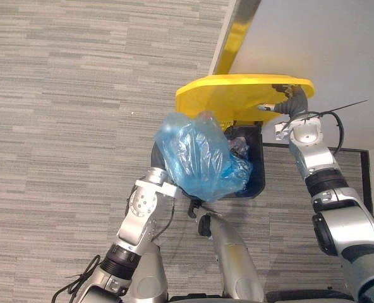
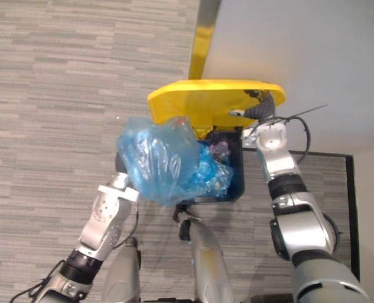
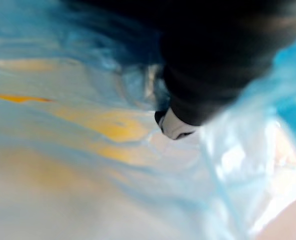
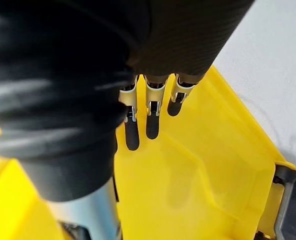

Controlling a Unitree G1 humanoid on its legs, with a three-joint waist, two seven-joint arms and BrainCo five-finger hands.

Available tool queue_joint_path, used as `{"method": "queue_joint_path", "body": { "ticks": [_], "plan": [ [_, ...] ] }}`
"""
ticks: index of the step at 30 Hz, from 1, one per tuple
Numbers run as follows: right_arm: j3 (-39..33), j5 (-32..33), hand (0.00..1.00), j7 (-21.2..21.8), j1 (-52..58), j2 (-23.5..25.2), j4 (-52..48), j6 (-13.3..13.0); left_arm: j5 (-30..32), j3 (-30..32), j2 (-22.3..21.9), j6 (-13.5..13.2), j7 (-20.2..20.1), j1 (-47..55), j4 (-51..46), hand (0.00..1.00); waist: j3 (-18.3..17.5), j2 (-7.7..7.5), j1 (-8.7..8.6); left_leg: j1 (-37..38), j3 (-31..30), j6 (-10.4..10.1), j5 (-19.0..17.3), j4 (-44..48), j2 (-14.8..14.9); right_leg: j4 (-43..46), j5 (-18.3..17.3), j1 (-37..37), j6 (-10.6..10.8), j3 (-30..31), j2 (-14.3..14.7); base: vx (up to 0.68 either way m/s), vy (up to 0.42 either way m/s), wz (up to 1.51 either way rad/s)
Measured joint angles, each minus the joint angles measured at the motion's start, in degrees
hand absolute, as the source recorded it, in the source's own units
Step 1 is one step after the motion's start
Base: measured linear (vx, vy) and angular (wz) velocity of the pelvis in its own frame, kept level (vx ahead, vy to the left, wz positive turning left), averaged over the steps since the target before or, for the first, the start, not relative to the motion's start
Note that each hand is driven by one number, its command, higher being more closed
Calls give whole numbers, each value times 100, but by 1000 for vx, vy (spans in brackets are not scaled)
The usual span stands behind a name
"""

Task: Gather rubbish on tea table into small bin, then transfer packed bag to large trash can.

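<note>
Blue bag (image 1: 199,158) hangs centre over dark bin (image 1: 258,180); right robot hand (image 1: 293,98), released flat, props yellow lid (image 1: 231,95); left robot hand (image 3: 208,70): cannot tell its grasp.

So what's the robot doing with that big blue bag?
It's throwing rubbish away. Its right hand, fingers straight, presses against the yellow lid of the big dark trash can and holds it open. Its left hand is up against the blue plastic bag of rubbish. The bag hangs over the left part of the can's open mouth, so it isn't in yet.
</note>
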Motion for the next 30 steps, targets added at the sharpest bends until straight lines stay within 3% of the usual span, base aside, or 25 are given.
{"method": "queue_joint_path", "body": {
  "ticks": [7,15,23,24,30],
  "plan": [
    [171,40,0,9,-271,-93,23,13,217,-172,-112,-1,173,-696,379,100,80,91,-64,-11,35,10,-4,-3,-48,29,-14,-55,-2,54,-23,-2,-4,-3],
    [361,40,0,0,-619,-266,-656,-5,713,-179,-49,371,323,-1795,2646,100,538,59,-261,-228,122,-3,-10,96,-45,13,18,-267,14,110,9,-6,-19,-4],
    [861,42,0,-25,-925,-172,-958,-85,1319,-271,-106,655,430,-2811,4380,100,607,-40,-298,-622,417,-127,-52,233,77,-2,119,-711,-68,213,115,29,-22,-13],
    [896,41,0,-30,-925,-41,-1056,-85,1420,-269,-111,698,428,-2911,4577,0,639,-86,-310,-683,476,-139,-72,316,141,-3,163,-732,-137,201,149,37,-18,-9],
    [1029,42,0,-82,-931,310,-1403,-91,1881,-253,-285,859,431,-3009,4917,0,652,-116,-260,-909,751,-143,-210,587,249,17,210,-977,-196,295,214,17,1,-13]
  ]
}}
